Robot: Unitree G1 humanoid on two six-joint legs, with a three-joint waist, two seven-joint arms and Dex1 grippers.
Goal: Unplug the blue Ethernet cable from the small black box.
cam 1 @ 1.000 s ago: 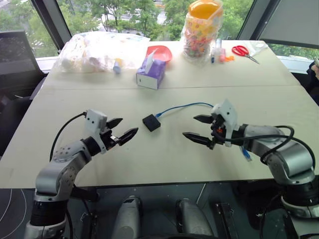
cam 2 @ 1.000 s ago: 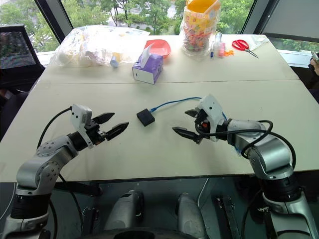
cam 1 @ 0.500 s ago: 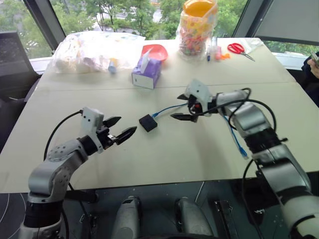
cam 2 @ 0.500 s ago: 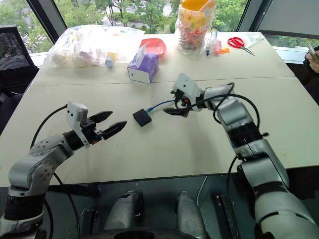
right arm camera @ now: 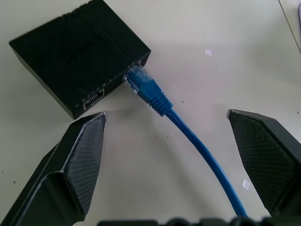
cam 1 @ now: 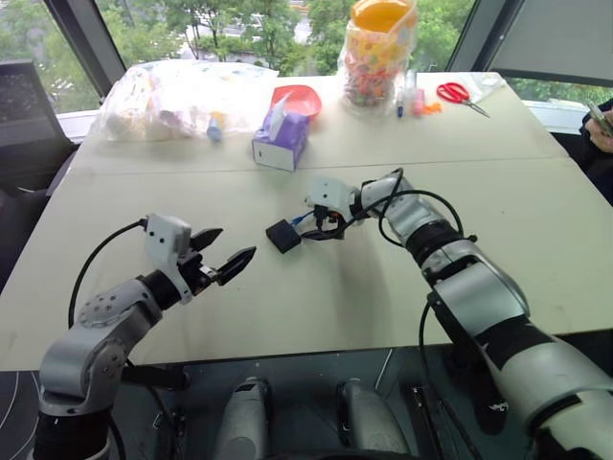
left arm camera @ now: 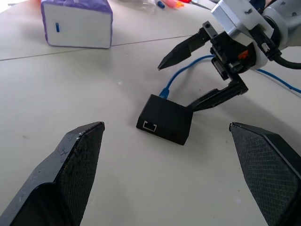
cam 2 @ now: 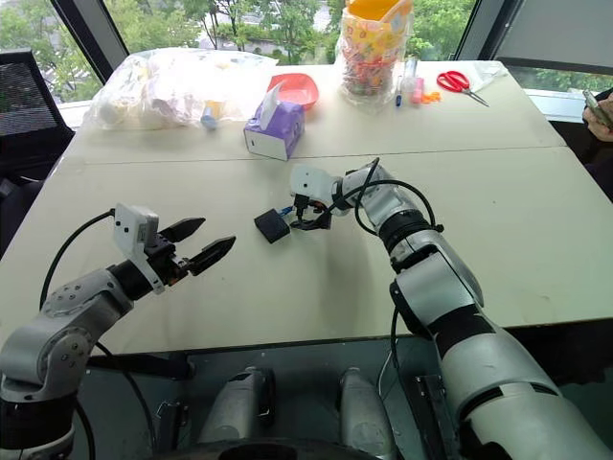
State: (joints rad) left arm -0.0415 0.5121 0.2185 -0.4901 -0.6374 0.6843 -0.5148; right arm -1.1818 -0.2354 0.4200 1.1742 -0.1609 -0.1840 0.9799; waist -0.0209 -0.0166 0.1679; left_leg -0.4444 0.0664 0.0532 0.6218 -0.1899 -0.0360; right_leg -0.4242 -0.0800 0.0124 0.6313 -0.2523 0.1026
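Note:
The small black box lies flat near the middle of the table. The blue Ethernet cable is plugged into one side of the box and runs off to the right. My right gripper is open, tilted down beside the box. One finger stands on each side of the cable, just behind the plug, and neither touches it. My left gripper is open too and holds nothing. It hovers to the left of the box and points at it. The left wrist view shows the box with an empty port facing it.
Along the far side of the table stand a purple tissue box, a red bowl, a plastic bag of items and a jar of sweets. Pens and red scissors lie there too. A person's hand shows at the right edge.
My right gripper has swung in from the right and rolled, and now straddles the cable at the box. The left gripper has stayed about where it was.

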